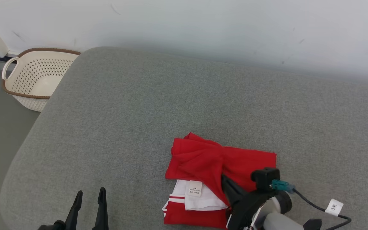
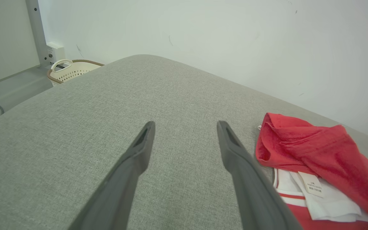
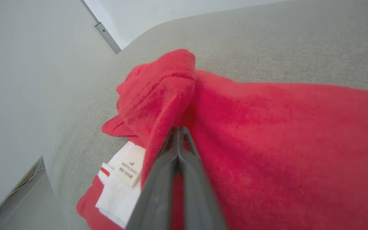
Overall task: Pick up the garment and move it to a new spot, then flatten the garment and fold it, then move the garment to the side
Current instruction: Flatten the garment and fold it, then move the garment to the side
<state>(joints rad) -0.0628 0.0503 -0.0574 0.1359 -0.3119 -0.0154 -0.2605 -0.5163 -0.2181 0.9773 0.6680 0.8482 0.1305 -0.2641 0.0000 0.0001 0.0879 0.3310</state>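
Right gripper (image 3: 178, 131) pinched closed on fold of red garment (image 1: 216, 159), 5 o'clock on grey padded surface (image 1: 171, 95). Left gripper (image 1: 89, 196) spread wide, empty, 7 o'clock.

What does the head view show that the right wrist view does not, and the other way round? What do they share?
Head view, not the right wrist view: the white perforated basket beside the grey cushion, the open left gripper, and a tagged cable at the right wrist.
Right wrist view, not the head view: a metal strip on the wall, and a close look at the jaws pressed together on a fold of red cloth.
Both: the red garment, its white label, the grey cushion and the right gripper.
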